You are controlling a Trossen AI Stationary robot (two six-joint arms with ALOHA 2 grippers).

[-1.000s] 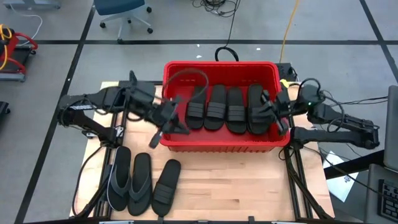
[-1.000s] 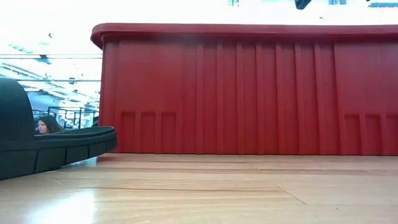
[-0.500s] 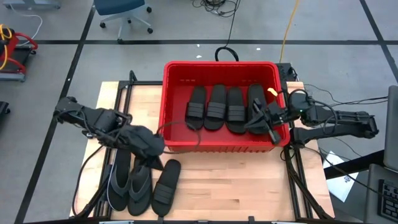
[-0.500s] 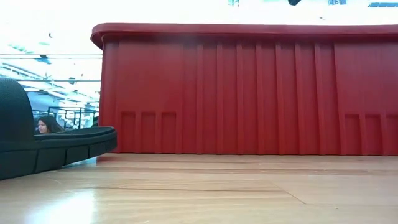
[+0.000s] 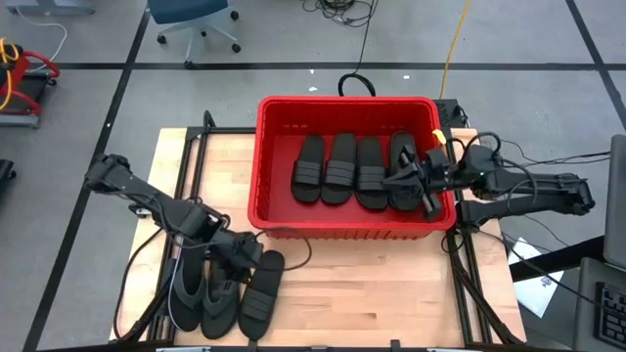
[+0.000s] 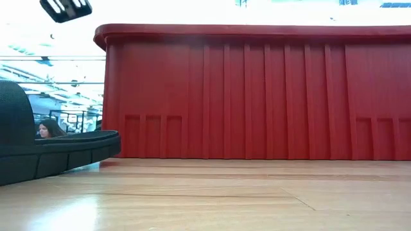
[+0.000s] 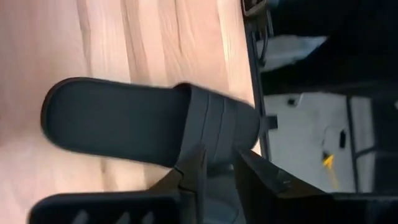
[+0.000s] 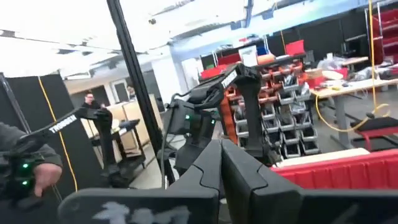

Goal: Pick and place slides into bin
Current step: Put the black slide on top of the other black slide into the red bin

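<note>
Four black slides (image 5: 342,171) lie side by side on the floor of the red bin (image 5: 269,210). On the table near its front left lie a thong pair (image 5: 201,288) and one band-strap slide (image 5: 262,293), soles down. The band-strap slide also shows in the left wrist view (image 7: 124,121) and the low view (image 6: 58,151). My left gripper (image 5: 247,260) hangs above that slide's strap end, fingers a little apart and empty (image 7: 219,163); it is high above it in the low view (image 6: 64,8). My right gripper (image 5: 403,182) is shut and empty (image 8: 221,155) over the bin's right part.
Bare wood lies in front of the bin toward the right (image 5: 391,284). The bin's tall front wall (image 6: 257,96) stands just beyond the loose slides. Cables hang off the table's sides. People stand in the room beyond (image 8: 90,99), and a sleeve shows (image 8: 25,165).
My left gripper has swung from over the bin's left wall toward the table's near edge and down, ending above the band-strap slide. My right gripper has gone a little toward the table's left over the bin. No slide has moved.
</note>
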